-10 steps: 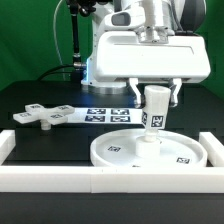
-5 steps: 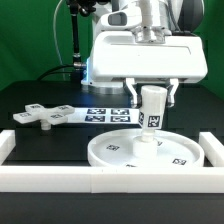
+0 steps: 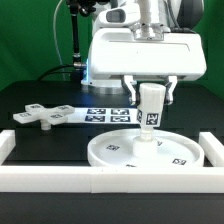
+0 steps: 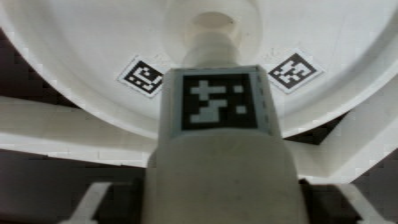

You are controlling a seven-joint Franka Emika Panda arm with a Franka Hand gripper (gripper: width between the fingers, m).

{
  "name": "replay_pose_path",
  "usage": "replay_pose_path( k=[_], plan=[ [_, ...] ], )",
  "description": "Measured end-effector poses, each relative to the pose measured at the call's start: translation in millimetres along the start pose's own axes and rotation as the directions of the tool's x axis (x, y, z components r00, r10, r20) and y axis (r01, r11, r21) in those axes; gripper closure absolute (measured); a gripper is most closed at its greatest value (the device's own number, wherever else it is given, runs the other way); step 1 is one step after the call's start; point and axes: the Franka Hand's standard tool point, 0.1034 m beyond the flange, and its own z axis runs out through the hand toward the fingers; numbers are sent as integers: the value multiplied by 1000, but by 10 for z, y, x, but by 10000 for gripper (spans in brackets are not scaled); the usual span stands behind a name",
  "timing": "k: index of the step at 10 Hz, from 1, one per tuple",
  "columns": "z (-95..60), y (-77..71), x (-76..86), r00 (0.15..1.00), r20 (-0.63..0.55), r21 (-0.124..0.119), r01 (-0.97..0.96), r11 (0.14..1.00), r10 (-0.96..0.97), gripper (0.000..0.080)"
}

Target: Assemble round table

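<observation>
Black counter [image 3: 60, 135] carries the rimmed disc [image 3: 125, 166], and the end effector [image 3: 152, 95] pinches the leg [image 3: 151, 110] upright at its centre hub, apparently to seat it.

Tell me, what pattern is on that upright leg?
A black-and-white square tag on the white leg, clearest in the wrist view.

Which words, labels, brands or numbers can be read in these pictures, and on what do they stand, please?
No words, brands or numbers are readable in either view.
Square black-and-white tags, patterns not letters: on the leg, the round disc and the marker board.
Cross-shaped base: dark marks, too small to read.
</observation>
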Motion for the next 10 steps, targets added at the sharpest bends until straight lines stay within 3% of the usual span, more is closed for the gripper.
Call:
replay_pose_path(
  k=[10],
  plan=[
    [159, -38, -185, 1000, 29, 7, -3, 1000, 3, 390]
  ],
)
